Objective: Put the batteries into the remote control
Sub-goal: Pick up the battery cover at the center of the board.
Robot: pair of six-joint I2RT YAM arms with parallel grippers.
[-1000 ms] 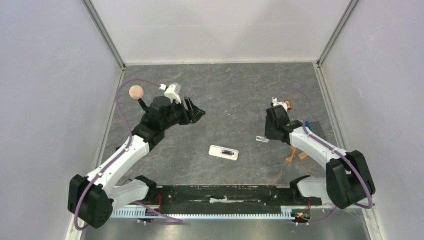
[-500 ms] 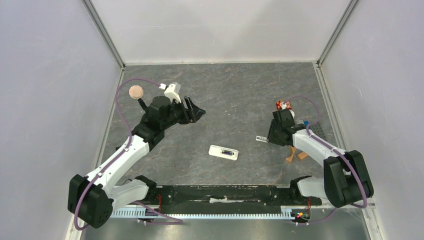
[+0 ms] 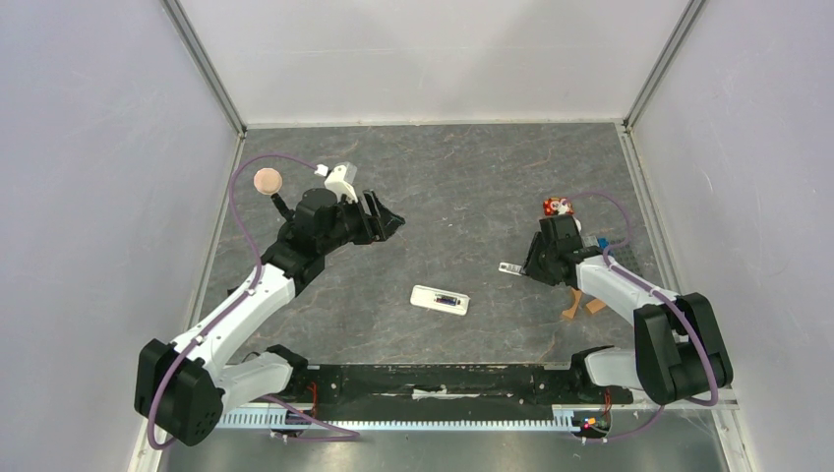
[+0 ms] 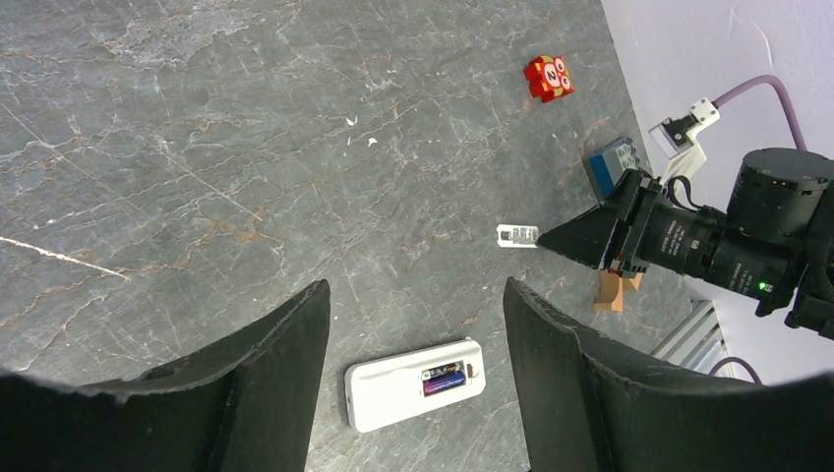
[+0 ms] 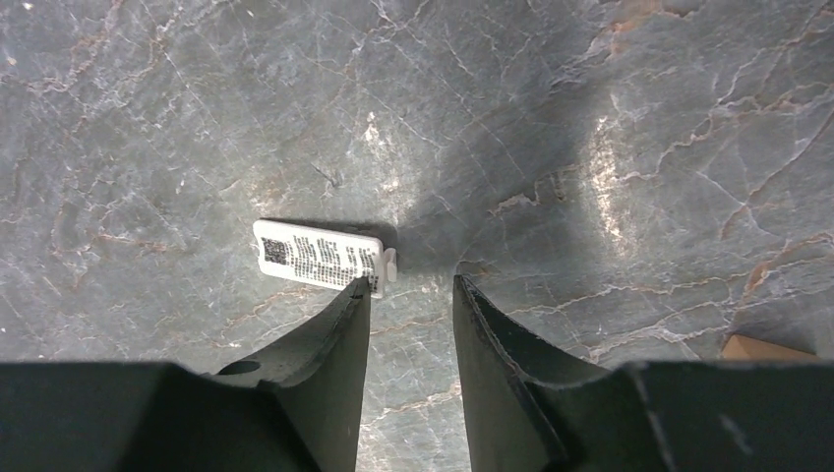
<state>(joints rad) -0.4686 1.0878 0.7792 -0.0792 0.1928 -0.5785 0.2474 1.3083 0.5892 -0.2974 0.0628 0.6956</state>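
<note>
The white remote control (image 3: 440, 299) lies back-up at the table's middle, also in the left wrist view (image 4: 393, 390). One purple-blue battery (image 4: 443, 377) sits in its open bay. A small white cover piece with printed text (image 5: 320, 254) lies to the right of it (image 3: 510, 267). My right gripper (image 5: 411, 283) is low over the table, narrowly open and empty. Its left fingertip (image 5: 356, 295) is at the cover's near right corner. My left gripper (image 4: 413, 290) is wide open and empty, held high just left of the table's middle.
A small red block (image 3: 557, 206) and a blue ridged box (image 3: 603, 243) lie behind the right arm. Tan wooden pieces (image 3: 580, 307) lie beside its forearm. A round tan disc (image 3: 267, 180) stands at the far left.
My right gripper has dropped lower and swung to sit just right of the small white cover, which shifted slightly. The left arm and the remote have not moved.
</note>
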